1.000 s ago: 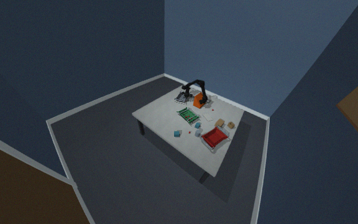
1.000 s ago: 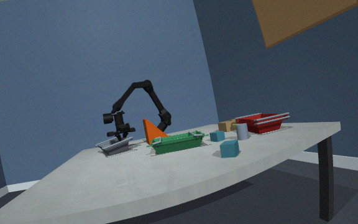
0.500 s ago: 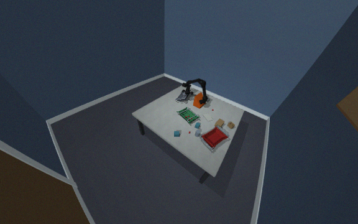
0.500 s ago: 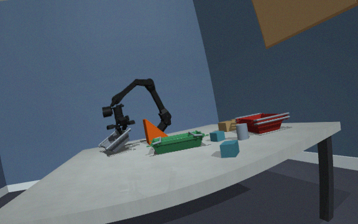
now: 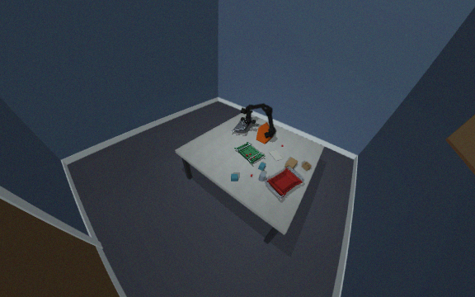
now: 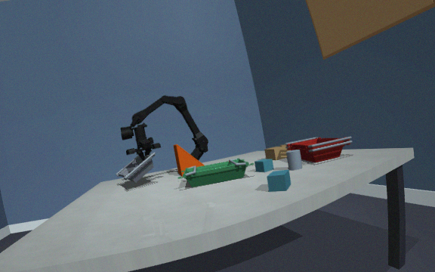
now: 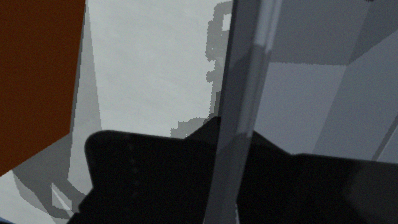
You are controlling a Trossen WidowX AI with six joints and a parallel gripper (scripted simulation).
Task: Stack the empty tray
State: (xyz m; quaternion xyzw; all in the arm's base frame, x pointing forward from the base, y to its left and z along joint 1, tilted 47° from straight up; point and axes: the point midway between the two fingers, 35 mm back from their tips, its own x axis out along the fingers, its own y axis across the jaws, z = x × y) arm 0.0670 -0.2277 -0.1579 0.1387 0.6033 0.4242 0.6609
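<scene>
My gripper (image 5: pixel 243 123) (image 6: pixel 143 155) (image 7: pixel 224 124) is shut on the rim of the empty grey tray (image 5: pixel 241 127) (image 6: pixel 136 170) (image 7: pixel 300 100). The tray hangs tilted just above the table (image 5: pixel 213 161) (image 6: pixel 202 215) at its far corner, its low end near the surface. The loaded green tray (image 5: pixel 249 153) (image 6: pixel 214 174) stands on the table a little way off, with small blocks inside. Its wire bars show near its two ends; I cannot tell exactly how they lie. In the wrist view the grey rim runs up between my two dark fingers.
An orange wedge (image 5: pixel 263 133) (image 6: pixel 184 159) (image 7: pixel 35 75) stands between the grey and green trays, near the arm's base. Farther off are a red tray (image 5: pixel 284 181) (image 6: pixel 317 148) with bars, two teal cubes (image 6: pixel 279 180) (image 6: pixel 263 165), a grey cylinder (image 6: pixel 294 159) and brown boxes (image 6: pixel 276 152).
</scene>
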